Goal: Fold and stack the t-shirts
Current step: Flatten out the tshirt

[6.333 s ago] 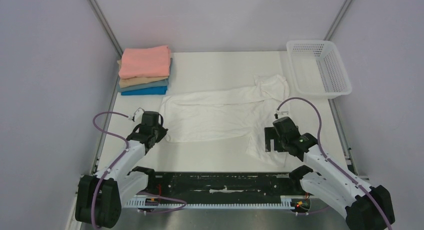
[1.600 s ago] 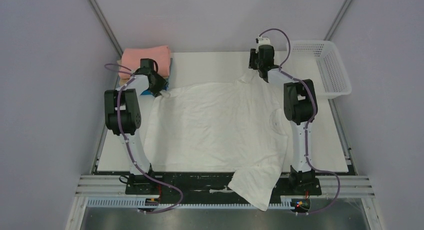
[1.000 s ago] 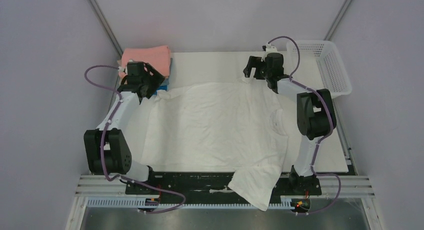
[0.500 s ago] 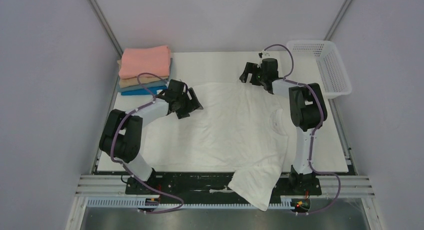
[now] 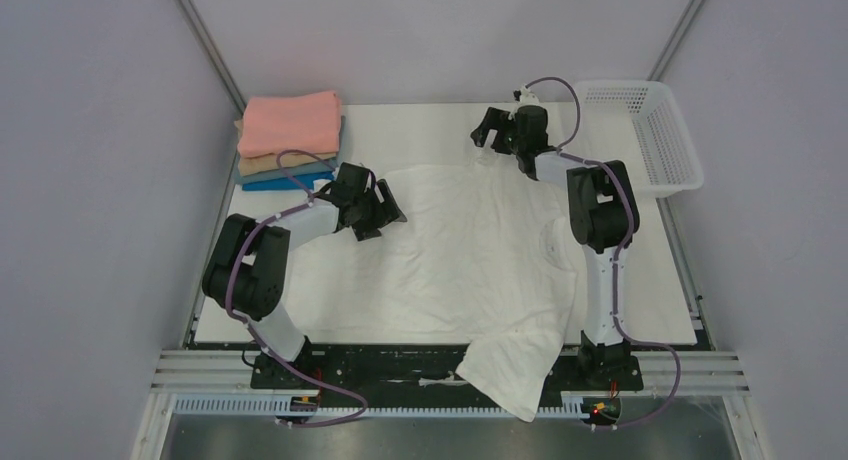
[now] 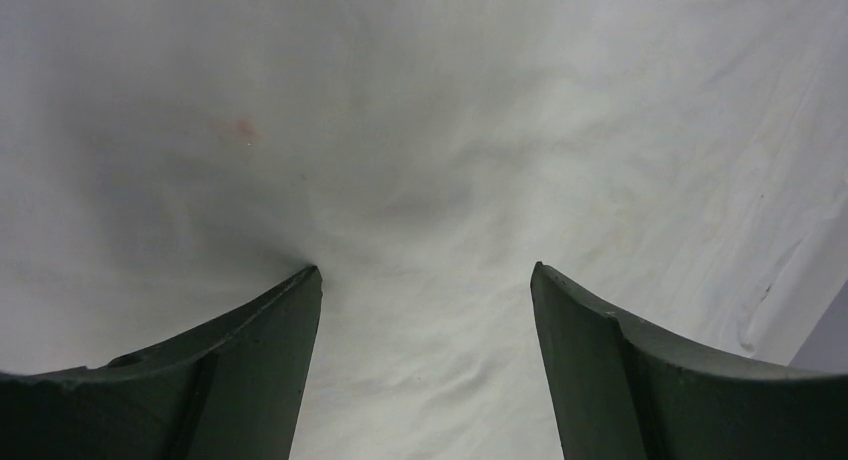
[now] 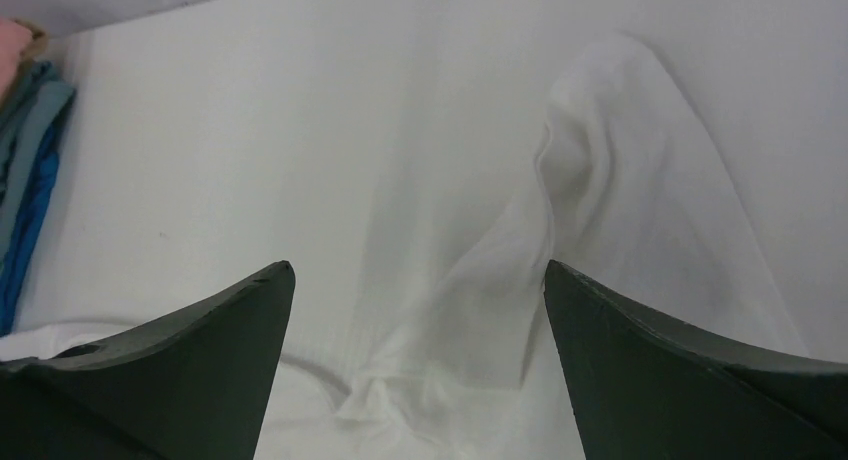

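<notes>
1. The white t-shirt (image 5: 460,250) lay spread open across the middle of the table (image 5: 420,130), mostly flat with light wrinkles.
2. One part of it, likely a sleeve, hung over the near table edge onto the black rail between the arm bases.
3. The left hand (image 5: 385,217) sat over the shirt's far-left area, just beside the folded stack.
4. In the left wrist view the left hand (image 6: 425,275) was spread wide, with only white cloth below it and nothing between the fingers. The left fingertip (image 6: 300,285) met a small crease in the cloth. I couldn't tell whether it was pressing or just hovering close.
5. The right hand (image 5: 482,137) was at the shirt's far edge, near the back of the table.
6. In the right wrist view the right hand (image 7: 420,270) was also wide apart and gripping nothing. A bunched, raised fold of the white t-shirt (image 7: 590,170) lay below and ahead of it.
7. The folded stack was in the far-left corner: salmon pink shirt (image 5: 290,123) on top, then tan shirt (image 5: 280,164), grey-blue shirt (image 5: 305,169), and bright blue shirt (image 5: 285,184) at the bottom.
8. The stack's edge showed at the left of the right wrist view.
9. The white mesh basket (image 5: 640,135) sat in the far-right corner, apart from the shirt.
</notes>
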